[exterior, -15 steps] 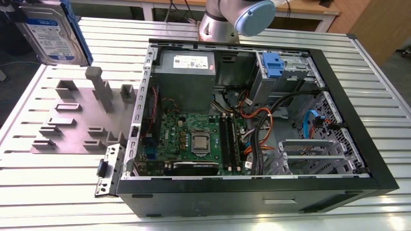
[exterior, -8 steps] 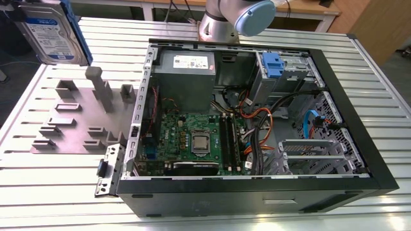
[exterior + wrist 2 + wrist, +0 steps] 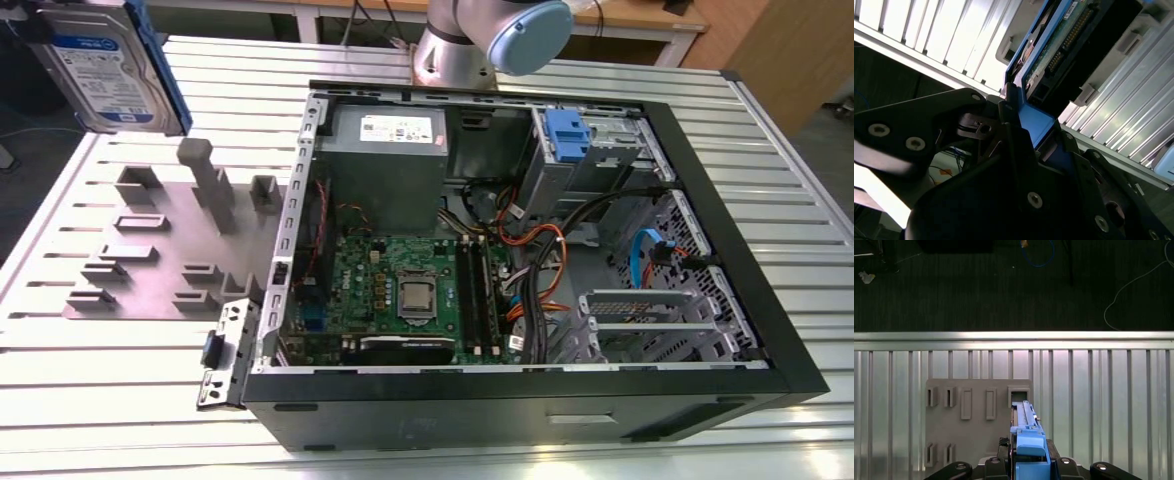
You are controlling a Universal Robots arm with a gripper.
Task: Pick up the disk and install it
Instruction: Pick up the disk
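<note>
- Fingers (image 3: 1010, 120) of the gripper (image 3: 1034, 131) were clamped on the disk (image 3: 107, 62), at its blue carrier bracket (image 3: 1038, 124).
- Disk hung upright above the grey fixture plate (image 3: 147, 262), at the exterior view's left of the open computer case (image 3: 534, 412).

Bright even light, glare streaks on slatted table (image 3: 1114, 390)

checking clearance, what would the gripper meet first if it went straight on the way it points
Probably the grey fixture plate on the table, near its square pocket; the disk it holds would touch before the gripper. Depth is unclear.
</note>
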